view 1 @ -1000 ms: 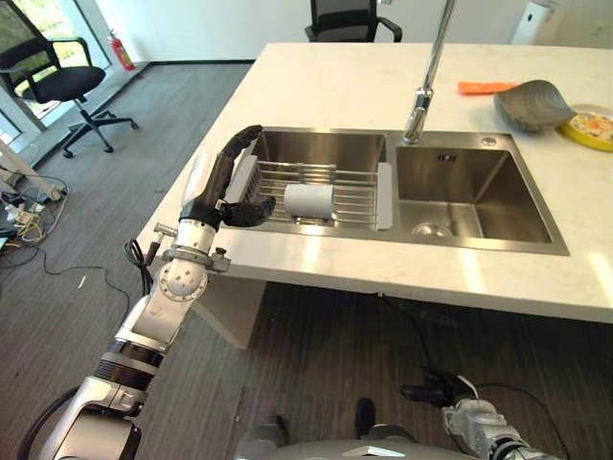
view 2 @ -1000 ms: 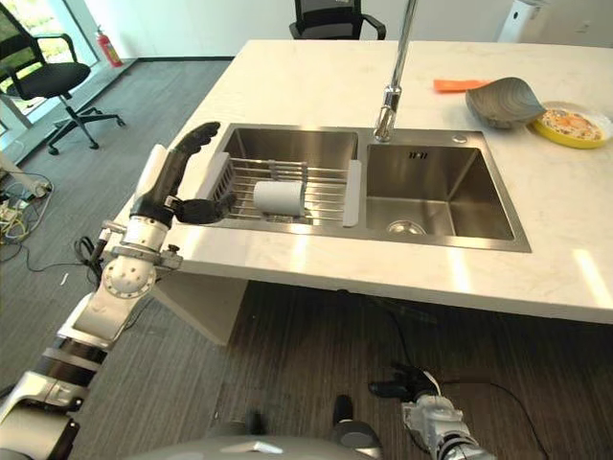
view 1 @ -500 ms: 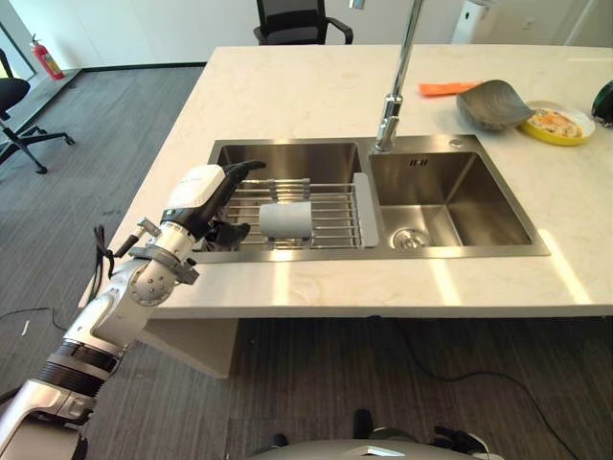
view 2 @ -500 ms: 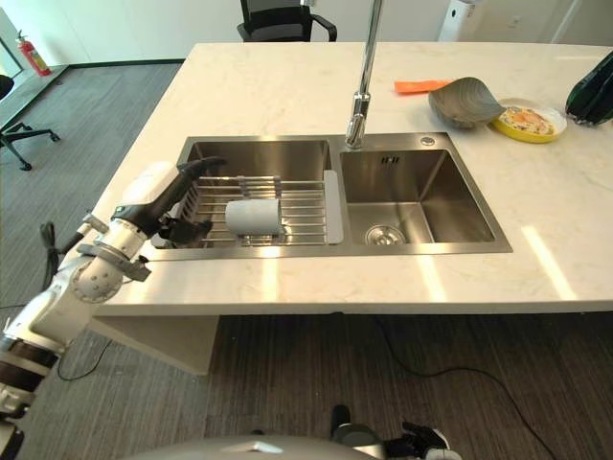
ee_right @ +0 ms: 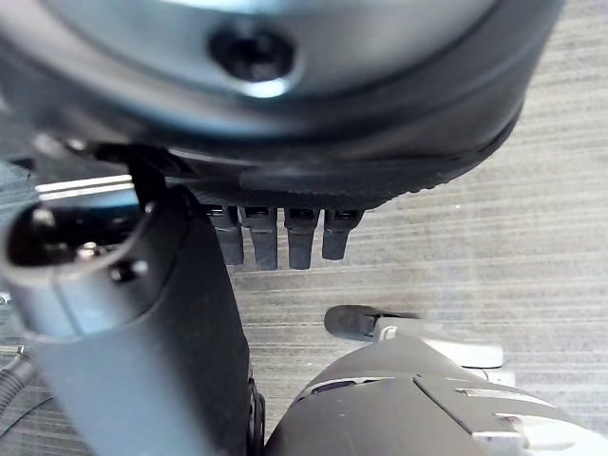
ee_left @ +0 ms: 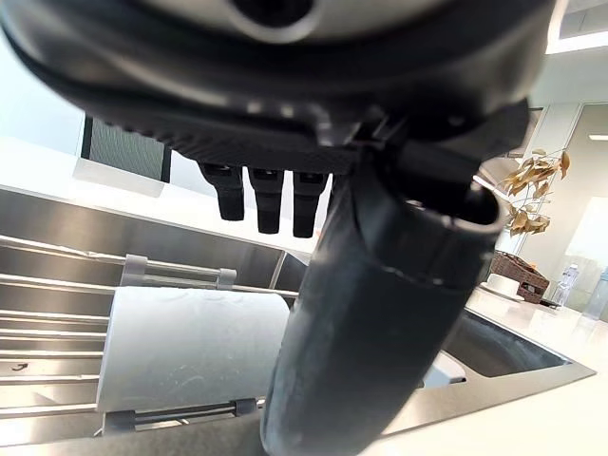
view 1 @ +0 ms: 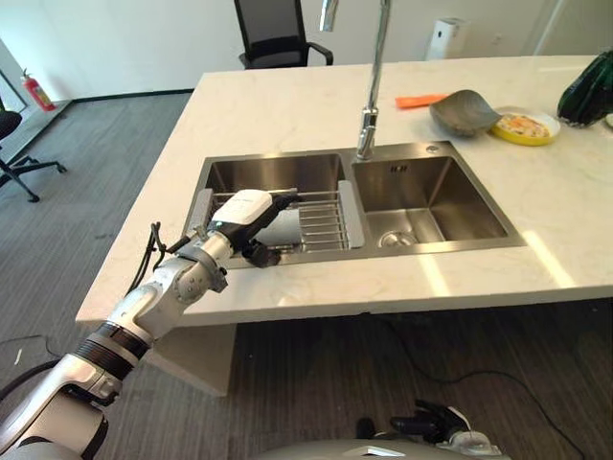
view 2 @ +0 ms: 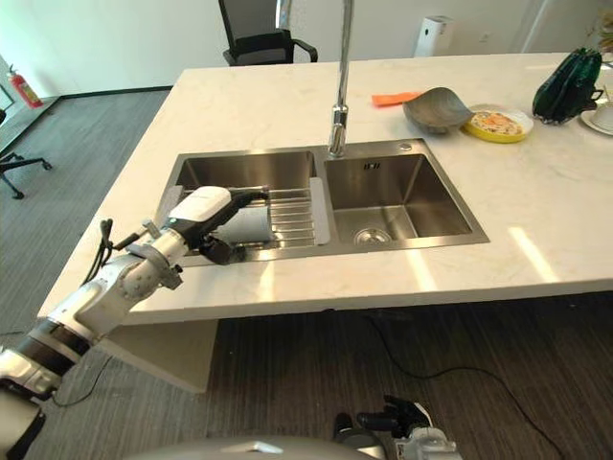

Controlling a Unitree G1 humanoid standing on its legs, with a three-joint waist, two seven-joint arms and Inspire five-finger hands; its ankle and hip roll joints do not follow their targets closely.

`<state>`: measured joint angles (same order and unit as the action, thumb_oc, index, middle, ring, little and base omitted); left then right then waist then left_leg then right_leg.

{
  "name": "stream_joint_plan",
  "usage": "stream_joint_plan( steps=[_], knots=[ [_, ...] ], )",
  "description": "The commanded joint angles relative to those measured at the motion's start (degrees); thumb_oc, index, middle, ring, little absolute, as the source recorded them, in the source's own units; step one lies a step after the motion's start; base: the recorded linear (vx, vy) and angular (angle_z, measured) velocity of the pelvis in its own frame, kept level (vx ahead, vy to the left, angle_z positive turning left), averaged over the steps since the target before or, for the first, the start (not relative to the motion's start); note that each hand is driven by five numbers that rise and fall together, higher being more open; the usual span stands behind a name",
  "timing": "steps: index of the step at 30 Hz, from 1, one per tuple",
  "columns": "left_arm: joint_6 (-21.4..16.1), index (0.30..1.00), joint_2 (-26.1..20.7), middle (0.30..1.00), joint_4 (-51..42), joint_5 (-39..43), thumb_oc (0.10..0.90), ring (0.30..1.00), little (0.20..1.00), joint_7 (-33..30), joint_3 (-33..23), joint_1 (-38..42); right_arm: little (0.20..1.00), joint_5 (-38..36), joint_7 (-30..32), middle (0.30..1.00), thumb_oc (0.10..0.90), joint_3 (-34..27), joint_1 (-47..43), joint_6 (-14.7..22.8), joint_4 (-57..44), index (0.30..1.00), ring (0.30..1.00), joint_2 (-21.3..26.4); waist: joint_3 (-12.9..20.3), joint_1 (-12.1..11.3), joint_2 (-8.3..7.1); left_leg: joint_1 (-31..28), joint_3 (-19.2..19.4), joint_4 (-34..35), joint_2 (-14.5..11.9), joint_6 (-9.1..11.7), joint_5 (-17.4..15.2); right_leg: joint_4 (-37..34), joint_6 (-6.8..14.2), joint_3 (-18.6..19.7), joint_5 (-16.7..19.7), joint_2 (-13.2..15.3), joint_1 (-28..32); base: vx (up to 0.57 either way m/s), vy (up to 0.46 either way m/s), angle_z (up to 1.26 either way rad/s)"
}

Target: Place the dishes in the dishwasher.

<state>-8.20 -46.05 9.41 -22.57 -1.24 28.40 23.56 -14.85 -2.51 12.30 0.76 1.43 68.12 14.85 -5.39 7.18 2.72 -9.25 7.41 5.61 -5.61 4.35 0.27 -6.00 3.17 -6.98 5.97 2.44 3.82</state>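
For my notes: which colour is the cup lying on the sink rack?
Pale grey cup, clearest in the left wrist view.

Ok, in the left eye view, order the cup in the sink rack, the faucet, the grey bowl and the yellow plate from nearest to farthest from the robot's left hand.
1. Cup, on the rack right by the left hand.
2. Faucet, behind the sink divider.
3. Grey bowl, on the counter beyond the right basin.
4. Yellow plate, just past the bowl's right side.

The counter [view 1: 287, 105] was white with faint marbling, the sink [view 1: 421, 196] brushed steel. The cup [ee_left: 190, 347] on the silver rack [view 1: 321, 220] was pale grey. The bowl [view 2: 436, 107] was grey, the plate [view 2: 496, 123] yellow, the cloth [view 2: 395, 98] orange. The left hand [view 1: 251, 213] was dark under a white cover.
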Motion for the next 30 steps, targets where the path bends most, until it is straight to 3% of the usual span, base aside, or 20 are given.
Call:
stream_joint_plan(
  steps=[1, 11, 23, 24, 25, 30],
  knots=[
    [0.9, 0.900, 0.0, 0.900, 4.6, -2.9, 0.800, 0.900, 0.900, -3.2, -1.2, 13.3, 0.900, 0.3, -0.2, 0.900, 0.800, 1.4, -1.3, 0.3, 1.6, 0.900, 0.900, 0.7, 0.4, 0.6, -2.33, -1.4, 1.9, -0.6, 1.1, 1.7, -3.0, 1.0, 5.5, -0.9, -7.3, 3.0, 3.4, 0.01, 0.011, -0.06],
    [5.6, 0.900, 4.4, 0.900, 23.8, -3.2, 0.800, 0.900, 0.900, -5.0, 1.4, 20.3, 0.900, 0.1, 0.0, 0.900, 0.800, 1.7, -0.5, -0.3, 2.3, 0.900, 0.900, 0.7, 0.6, 2.8, -1.52, -2.3, 3.2, -0.6, 1.3, 1.4, -3.4, 1.0, 5.7, 0.2, -7.0, 3.2, 3.5, 0.00, 0.010, -0.06],
    [7.2, 0.900, 3.5, 0.900, 32.6, -4.9, 0.800, 0.900, 0.900, -0.2, 7.2, 24.8, 0.900, -0.5, -1.2, 0.900, 0.800, 3.4, -1.2, -1.0, 2.4, 0.900, 0.900, 0.5, 0.6, 3.2, -1.46, -3.0, 4.1, -0.6, 1.2, 1.3, -3.7, 1.0, 5.8, 1.1, -6.9, 2.8, 3.5, 0.00, 0.002, -0.07],
    [7.2, 0.566, 3.5, 0.566, 32.6, -4.9, 0.577, 0.566, 0.566, -0.2, 7.2, 24.9, 0.900, -0.5, -1.2, 0.900, 0.800, 3.3, -1.2, -1.0, 2.4, 0.900, 0.900, 0.5, 0.6, 3.2, -1.48, -3.0, 4.1, -0.6, 1.2, 1.3, -3.7, 1.0, 5.8, 1.1, -6.9, 2.9, 3.5, 0.00, 0.000, 0.00],
    [7.0, 0.300, 3.4, 0.300, 32.2, -5.0, 0.400, 0.300, 0.300, 0.1, 7.5, 24.9, 0.900, -0.4, -1.3, 0.900, 0.800, 3.4, -1.3, -1.1, 2.4, 0.900, 0.900, 0.5, 0.6, 3.2, -1.55, -3.0, 4.0, -0.6, 1.2, 1.3, -3.7, 1.0, 5.8, 1.1, -7.0, 2.8, 3.5, 0.00, 0.000, 0.00],
    [4.5, 0.300, 3.2, 0.300, 24.9, -3.2, 0.400, 0.300, 0.300, -2.3, 6.9, 23.6, 0.900, -0.5, -1.2, 0.900, 0.800, 3.4, -1.4, -0.5, 2.2, 0.900, 0.900, 0.6, 0.7, 2.9, -1.79, -3.0, 3.9, -0.6, 1.1, 1.4, -3.8, 1.0, 5.7, 0.8, -7.2, 2.8, 3.7, 0.00, 0.000, 0.00]
  ],
)
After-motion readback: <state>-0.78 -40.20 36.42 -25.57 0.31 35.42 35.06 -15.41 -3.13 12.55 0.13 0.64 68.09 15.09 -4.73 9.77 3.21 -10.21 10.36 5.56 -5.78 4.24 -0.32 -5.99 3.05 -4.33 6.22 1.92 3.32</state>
